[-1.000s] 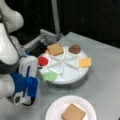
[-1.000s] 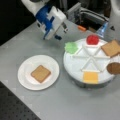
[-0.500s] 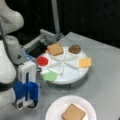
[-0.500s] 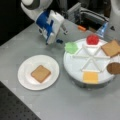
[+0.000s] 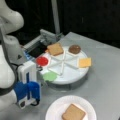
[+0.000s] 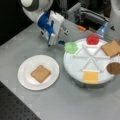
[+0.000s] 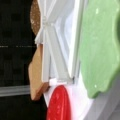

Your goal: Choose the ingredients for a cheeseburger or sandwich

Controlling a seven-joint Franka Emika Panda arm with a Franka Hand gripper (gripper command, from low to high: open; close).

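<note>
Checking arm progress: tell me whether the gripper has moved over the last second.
Yes. In a front view the gripper has shifted only slightly, still beside the segmented tray.

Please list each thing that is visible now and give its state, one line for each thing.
Blue and white robot hand: beside the tray's lettuce side, holding nothing visible.
Green lettuce piece: in its tray compartment.
Red round tomato slice: in tray.
Brown toast square on tray: in tray.
Dark brown round patty: in tray.
Orange cheese square: in tray.
Brown toast square on white round plate: lying flat, alone.
</note>
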